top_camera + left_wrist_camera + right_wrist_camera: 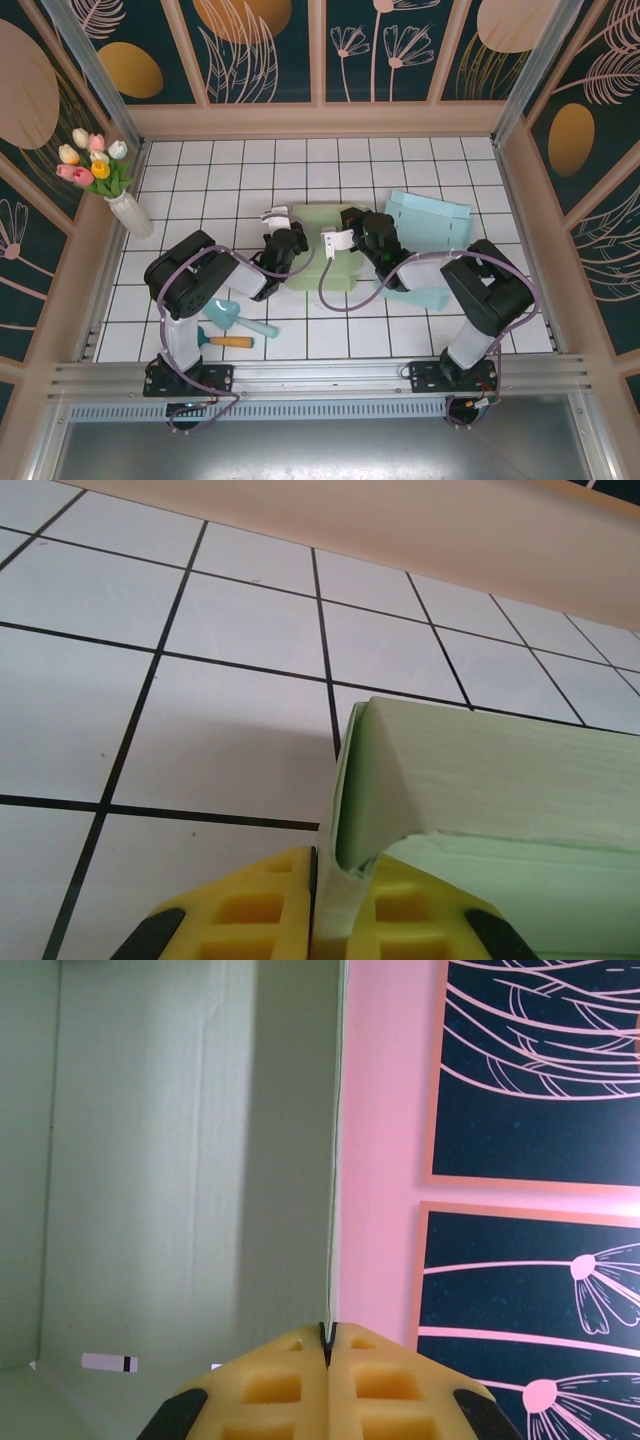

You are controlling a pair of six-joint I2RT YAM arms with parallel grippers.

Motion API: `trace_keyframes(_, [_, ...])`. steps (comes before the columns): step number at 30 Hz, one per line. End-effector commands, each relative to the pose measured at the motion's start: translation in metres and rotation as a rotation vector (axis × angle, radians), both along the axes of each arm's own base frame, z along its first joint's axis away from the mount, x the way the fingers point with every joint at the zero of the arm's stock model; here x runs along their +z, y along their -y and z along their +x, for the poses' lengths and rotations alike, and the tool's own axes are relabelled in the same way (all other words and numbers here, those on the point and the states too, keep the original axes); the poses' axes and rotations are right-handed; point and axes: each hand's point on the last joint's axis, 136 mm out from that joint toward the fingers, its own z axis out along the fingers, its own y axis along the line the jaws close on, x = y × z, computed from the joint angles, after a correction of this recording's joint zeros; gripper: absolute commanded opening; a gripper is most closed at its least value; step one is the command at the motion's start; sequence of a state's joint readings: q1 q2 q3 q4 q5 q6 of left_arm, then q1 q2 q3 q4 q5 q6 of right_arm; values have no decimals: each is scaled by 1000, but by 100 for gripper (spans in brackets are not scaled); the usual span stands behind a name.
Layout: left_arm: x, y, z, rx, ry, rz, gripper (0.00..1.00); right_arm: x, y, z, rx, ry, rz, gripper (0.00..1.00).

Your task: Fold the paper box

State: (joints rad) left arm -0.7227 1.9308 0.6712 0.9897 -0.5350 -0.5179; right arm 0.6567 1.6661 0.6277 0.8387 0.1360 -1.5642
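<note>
Bearing a tiny white sticker (108,1363), unreadable: pale green paper box (150,1160).

Top view: the wrists cover both side edges of the green paper box (312,220), so you can't see any fingertips there. The right arm (480,290) hides part of the blue box (430,215) near the table's right edge.

Left wrist view: the frame's bottom edge cuts off the left gripper (318,865), and the box runs off to the right.

Right wrist view: the label (108,1363) is too small to read.

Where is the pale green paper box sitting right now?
In the top view, the pale green paper box lies mid-table between the left gripper and right gripper, with a light blue box to its right.
</note>
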Motion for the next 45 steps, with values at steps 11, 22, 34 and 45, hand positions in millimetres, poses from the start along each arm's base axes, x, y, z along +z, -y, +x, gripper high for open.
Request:
trace_keyframes(11, [-29, -15, -5, -66, -26, 113, 34, -29, 10, -9, -26, -123, -23, 0])
trace_keyframes(22, [-38, -32, 7, 63, -36, 172, 26, -28, 8, -11, -26, -124, -22, 0])
trace_keyframes(34, [-46, -74, 3, 293, -78, 282, 0, -23, 12, -6, -58, -107, -19, 0])
trace_keyframes(45, [-31, -29, 6, 35, -53, 204, 29, -28, 12, -5, -66, -128, -19, 0])
